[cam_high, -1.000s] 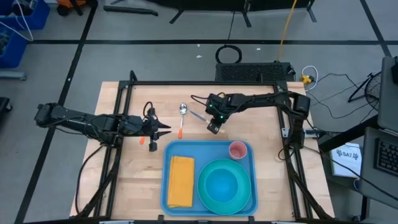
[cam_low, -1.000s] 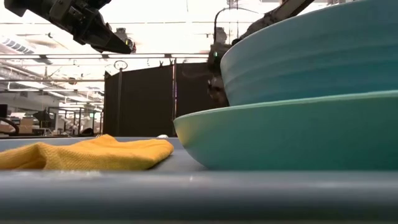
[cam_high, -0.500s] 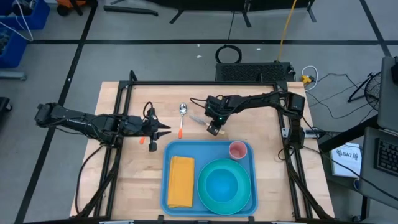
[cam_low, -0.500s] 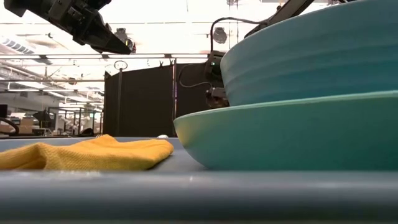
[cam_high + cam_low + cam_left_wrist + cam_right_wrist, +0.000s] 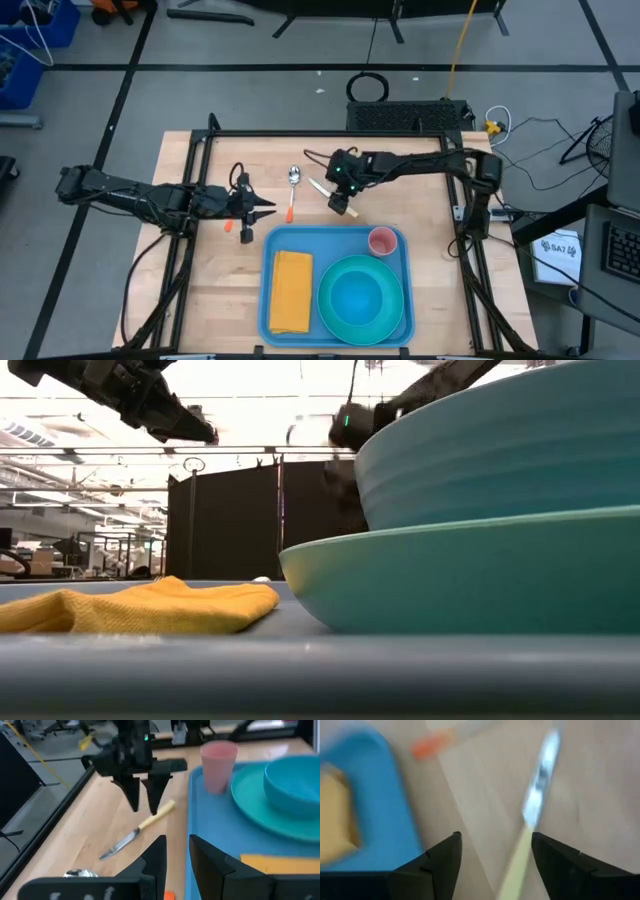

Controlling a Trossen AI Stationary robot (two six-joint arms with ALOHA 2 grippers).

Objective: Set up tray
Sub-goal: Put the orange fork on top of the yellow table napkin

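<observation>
The blue tray [image 5: 300, 243] lies at the table's near middle. It holds a yellow-orange napkin [image 5: 291, 292], a turquoise plate with a bowl [image 5: 358, 296] and a pink cup [image 5: 381, 241]. A knife [image 5: 320, 187] with a cream handle and an orange-handled spoon [image 5: 292, 190] lie on the wood beyond the tray. My right gripper [image 5: 341, 206] is open, pointing down over the knife's handle end [image 5: 161, 812]; the handle shows between its fingers in the right wrist view [image 5: 517, 862]. My left gripper [image 5: 268, 210] is open and empty, left of the tray's far left corner, pointing toward the spoon's handle. My right gripper's open fingers [image 5: 156, 795] point down at the knife's cream handle [image 5: 161, 812], which lies flat on the table. Whether they touch it I cannot tell.
The table's black frame rails [image 5: 300, 134] run along the far edge and both sides. Bare wood lies left of the tray [image 5: 215, 290] and right of it [image 5: 432, 280]. A small orange piece [image 5: 245, 236] shows under my left gripper.
My right gripper has shifted a little toward the table's left, over the knife, and in the low view it has risen. My left arm has kept still.
</observation>
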